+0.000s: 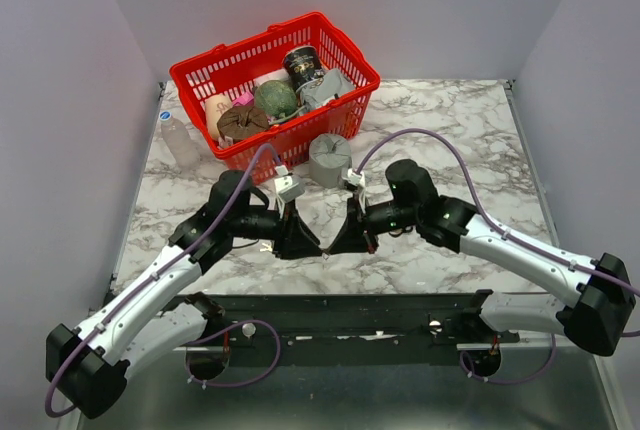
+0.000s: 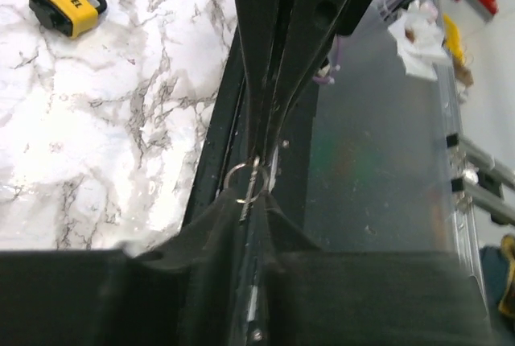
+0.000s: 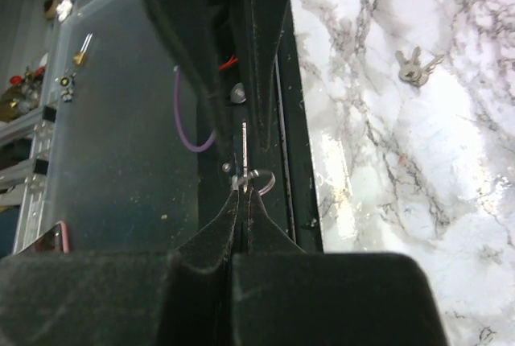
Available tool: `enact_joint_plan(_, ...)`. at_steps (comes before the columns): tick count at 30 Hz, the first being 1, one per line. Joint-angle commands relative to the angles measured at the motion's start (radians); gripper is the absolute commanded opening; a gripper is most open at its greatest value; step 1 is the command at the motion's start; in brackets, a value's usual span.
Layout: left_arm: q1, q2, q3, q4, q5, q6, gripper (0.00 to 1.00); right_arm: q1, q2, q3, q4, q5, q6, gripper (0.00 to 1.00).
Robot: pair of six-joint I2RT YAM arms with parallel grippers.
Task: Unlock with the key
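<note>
A small silver key (image 2: 251, 175) on a ring is held by my right gripper where both grippers meet tip to tip over the near part of the table. My left gripper (image 2: 256, 199) is opening around it, and it shows in the top view (image 1: 313, 246) too. My right gripper (image 3: 244, 195) is shut on the same key (image 3: 244, 149), with the blade sticking out past its tips; in the top view (image 1: 333, 244) it faces the left one. A yellow padlock (image 2: 68, 10) lies on the marble, apart from both grippers. The arms hide it in the top view.
A red basket (image 1: 340, 100) full of items stands at the back. A grey roll (image 1: 329, 159) sits just in front of it and a clear bottle (image 1: 180, 140) at the left. Spare keys (image 3: 416, 67) lie on the marble. The black mounting rail (image 1: 350, 315) runs along the near edge.
</note>
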State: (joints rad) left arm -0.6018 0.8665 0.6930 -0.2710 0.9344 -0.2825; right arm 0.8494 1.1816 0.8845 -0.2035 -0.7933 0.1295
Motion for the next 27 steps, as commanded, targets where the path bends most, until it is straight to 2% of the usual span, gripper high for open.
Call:
enact_joint_plan(1, 0.000, -0.056, -0.018, 0.065, -0.142, -0.044, 0.67, 0.007, -0.013, -0.033, 0.163, 0.109, 0.114, 0.01)
enact_joint_plan(3, 0.002, -0.090, -0.027, 0.065, -0.186, -0.059, 0.85, 0.005, -0.017, -0.051, 0.182, 0.155, 0.143, 0.01)
enact_joint_plan(6, 0.002, -0.150, -0.055, 0.099, -0.308, -0.101, 0.92, 0.005, -0.034, -0.088, 0.248, 0.207, 0.192, 0.01)
enact_joint_plan(8, 0.004, -0.185, -0.085, 0.160, -0.390, -0.187, 0.93, 0.004, -0.049, -0.111, 0.326, 0.223, 0.249, 0.01)
enact_joint_plan(11, 0.004, -0.260, -0.189, 0.387, -0.442, -0.358, 0.93, 0.004, -0.063, -0.165, 0.455, 0.238, 0.329, 0.01)
enact_joint_plan(12, 0.004, -0.291, -0.258, 0.526, -0.457, -0.412, 0.93, 0.002, -0.068, -0.179, 0.490, 0.239, 0.344, 0.01)
enact_joint_plan(15, 0.002, -0.316, -0.344, 0.706, -0.511, -0.540, 0.92, 0.002, -0.073, -0.213, 0.598, 0.224, 0.390, 0.01)
enact_joint_plan(17, 0.002, -0.311, -0.355, 0.737, -0.526, -0.573, 0.91, 0.002, -0.071, -0.228, 0.647, 0.223, 0.416, 0.01)
enact_joint_plan(22, 0.000, -0.284, -0.362, 0.828, -0.523, -0.616, 0.81, 0.002, -0.057, -0.240, 0.708, 0.204, 0.435, 0.01)
enact_joint_plan(27, 0.000, -0.252, -0.331, 0.807, -0.484, -0.604, 0.71, 0.002, -0.063, -0.260, 0.745, 0.239, 0.484, 0.01)
